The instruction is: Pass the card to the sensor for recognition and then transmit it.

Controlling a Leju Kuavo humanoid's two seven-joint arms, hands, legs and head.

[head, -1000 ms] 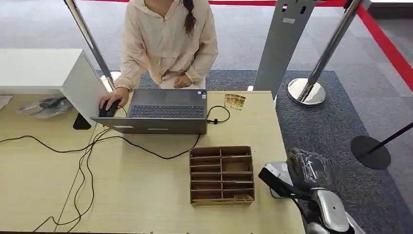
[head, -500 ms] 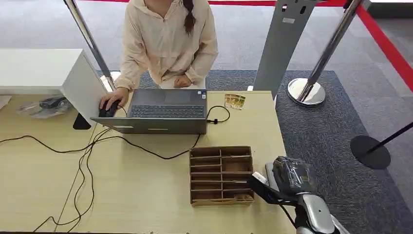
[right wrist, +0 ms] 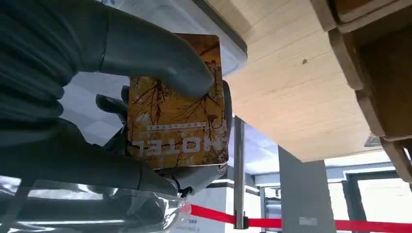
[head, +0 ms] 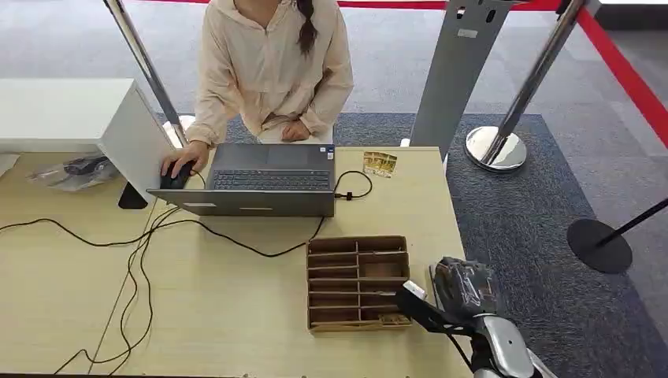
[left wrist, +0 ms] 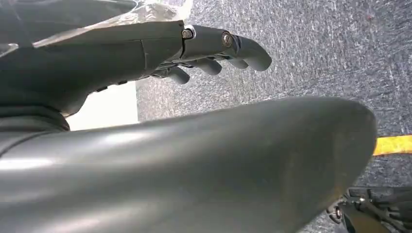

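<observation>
My right hand [head: 465,290], wrapped in clear plastic, hovers at the table's right edge, just right of the cardboard organizer. In the right wrist view it pinches an orange-brown hotel card [right wrist: 177,119] between thumb and fingers [right wrist: 155,48]. The card is held clear of the pale sensor plate [right wrist: 184,19], which sits at the table's edge. My hand covers most of the sensor in the head view. My left hand [left wrist: 218,46] hangs over grey carpet, fingers stretched out and holding nothing.
A brown cardboard organizer [head: 358,282] with several slots stands left of my right hand. A person sits at a grey laptop [head: 268,179] across the table; a second card [head: 380,164] lies beside it. Black cables [head: 142,260] trail across the left side. Stanchion bases [head: 495,148] stand on the carpet.
My right hand has moved left and nearer, from beyond the table's edge over the sensor, which it now hides. The person and the things on the table have not moved.
</observation>
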